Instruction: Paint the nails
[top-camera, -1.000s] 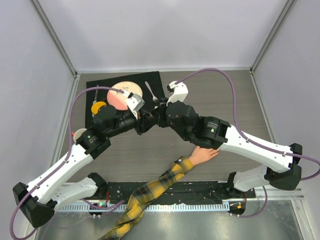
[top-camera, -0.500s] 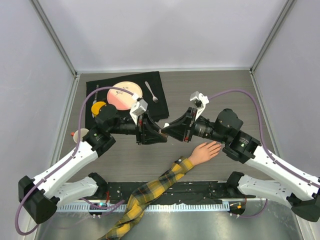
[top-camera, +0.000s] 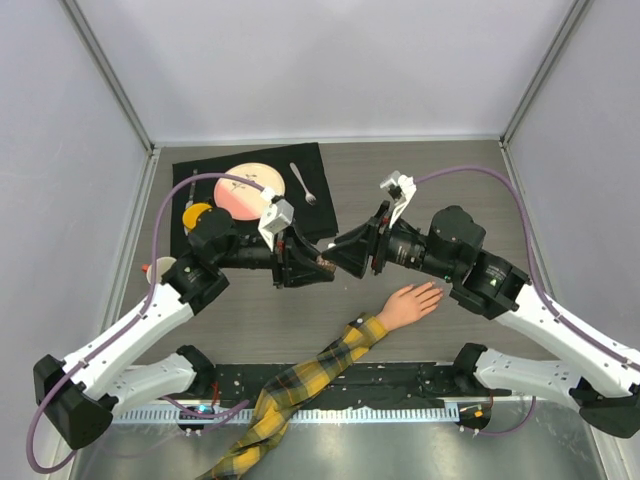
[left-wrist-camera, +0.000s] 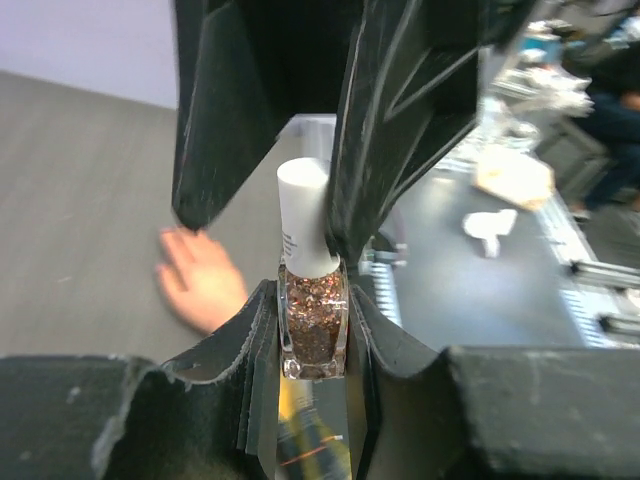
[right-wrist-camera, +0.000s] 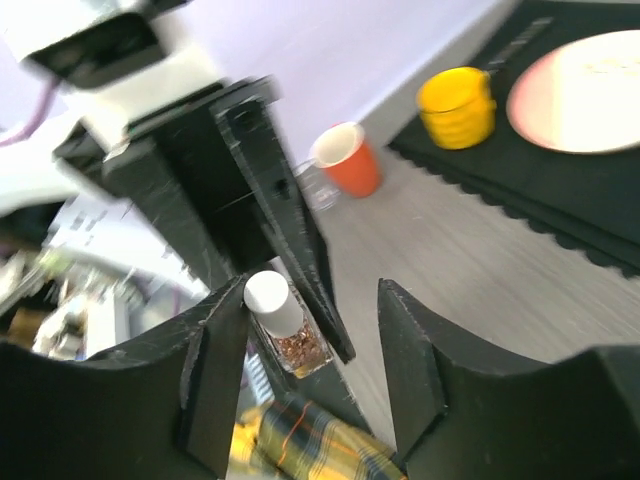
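Roughly over the middle of the grey table (top-camera: 450, 190), the left arm (top-camera: 150, 320) and the right arm (top-camera: 540, 320) reach in from the near corners, and their grippers meet tip to tip. A black mat (top-camera: 310, 160) fills the far left corner and carries a pink plate (top-camera: 240, 200), a yellow cup (top-camera: 197, 216) and a fork (top-camera: 303, 183). An orange cup (right-wrist-camera: 345, 158) stands off the mat by the left edge.

A plaid sleeve (top-camera: 300, 385) runs in from the near edge. It ends in the mannequin hand (top-camera: 410, 303), which lies palm down right of centre, just nearer than the two grippers. Its fingers are spread toward the right edge. The nails (top-camera: 437, 290) sit at those fingertips, too small to make out, so I cannot tell if any paint is on them.

The left gripper (left-wrist-camera: 313, 300) is clamped on the glass body of a nail polish bottle (left-wrist-camera: 313, 330) filled with coppery glitter. The bottle's white cap (left-wrist-camera: 305, 215) points at the right gripper (right-wrist-camera: 312, 295). That gripper's fingers are spread wide to either side of the cap, one finger close beside it and the other well apart. Whether the near finger touches the cap I cannot tell.
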